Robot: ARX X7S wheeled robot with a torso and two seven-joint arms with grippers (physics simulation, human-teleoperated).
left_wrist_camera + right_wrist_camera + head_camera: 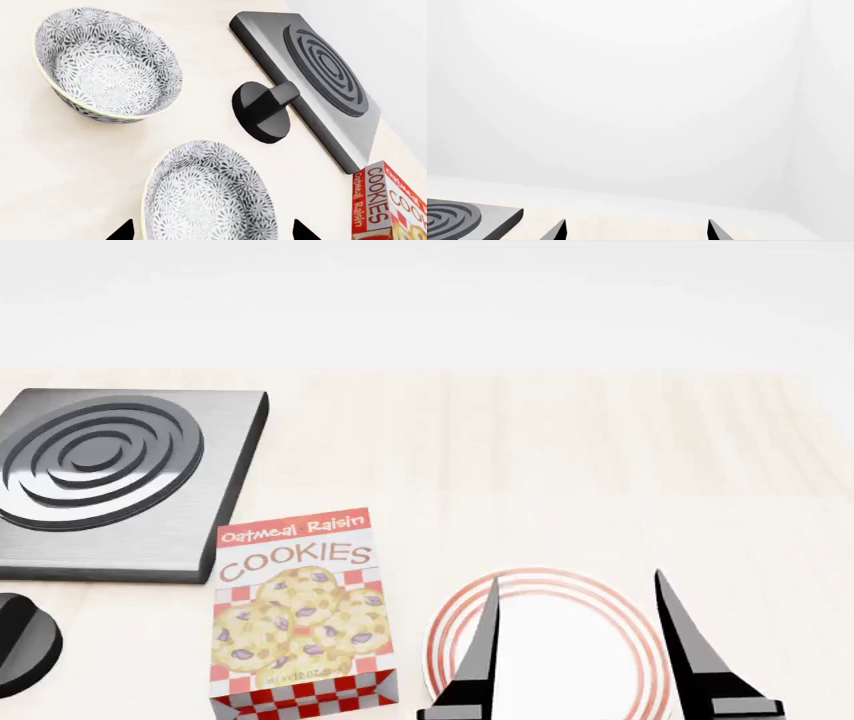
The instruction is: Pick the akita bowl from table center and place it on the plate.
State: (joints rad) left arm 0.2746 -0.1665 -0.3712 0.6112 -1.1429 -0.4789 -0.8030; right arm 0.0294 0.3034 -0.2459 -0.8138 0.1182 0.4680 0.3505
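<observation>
Nearest in the head view, the right hand (577,640) hangs over the wide, shallow white plate with thin red rings around its rim (641,640), its two dark pointed fingers (478,660) spread apart with nothing between them; the plate lies flat on the pale wooden worktop (561,460). Just beside the plate, on the robot's left, lies a red-and-white carton printed "Oatmeal Raisin COOKIES" (296,610), and beyond the carton sits a flat dark-grey burner slab with raised concentric rings (114,475); a round black knob (24,645) lies near the slab's front edge. The left wrist view shows the left hand (213,234) only as two black fingertips (123,231) at the frame's edge, set wide apart on either side of a white bowl patterned with fine black flowers (207,195) — the tips straddle its rim, though whether they touch it cannot be told. A second bowl of the same black-and-white pattern (107,62) rests farther off on the worktop, apart from the first, and the same view takes in the knob, the burner slab and a corner of the cookie carton. Neither bowl shows in the head view. The right wrist view gives the two spread fingertips, a strip of worktop, a corner of the slab and a plain white wall (640,100) behind.
</observation>
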